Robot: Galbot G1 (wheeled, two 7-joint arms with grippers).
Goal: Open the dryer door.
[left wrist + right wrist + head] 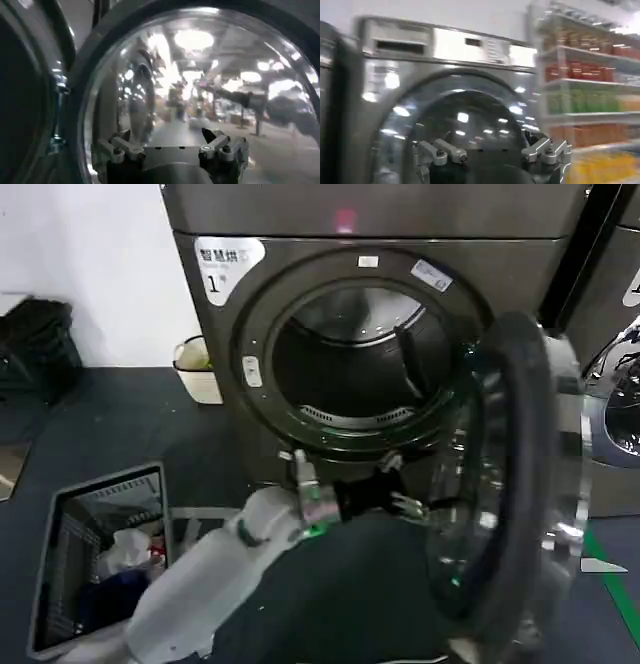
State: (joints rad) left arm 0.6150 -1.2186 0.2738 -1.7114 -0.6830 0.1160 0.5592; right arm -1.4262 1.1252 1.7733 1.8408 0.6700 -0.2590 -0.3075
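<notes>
The dryer door (525, 414) of the dark grey machine marked "1" (213, 282) stands swung out to the right, nearly edge-on, leaving the drum opening (350, 354) bare. My left arm reaches in from the lower left. My left gripper (405, 484) is open just below the opening, next to the door's inner side and holding nothing. In the left wrist view the door's domed glass (200, 75) looms close ahead of the open left gripper (162, 142). My right gripper (490, 150) is open and empty, facing a grey machine's round door (455, 125).
A grey laundry basket (90, 564) with clothes sits on the floor at lower left. A white container (200, 369) stands by the machine's left side. The neighbouring machine (615, 404) is at the right. Stocked shelves (590, 85) appear in the right wrist view.
</notes>
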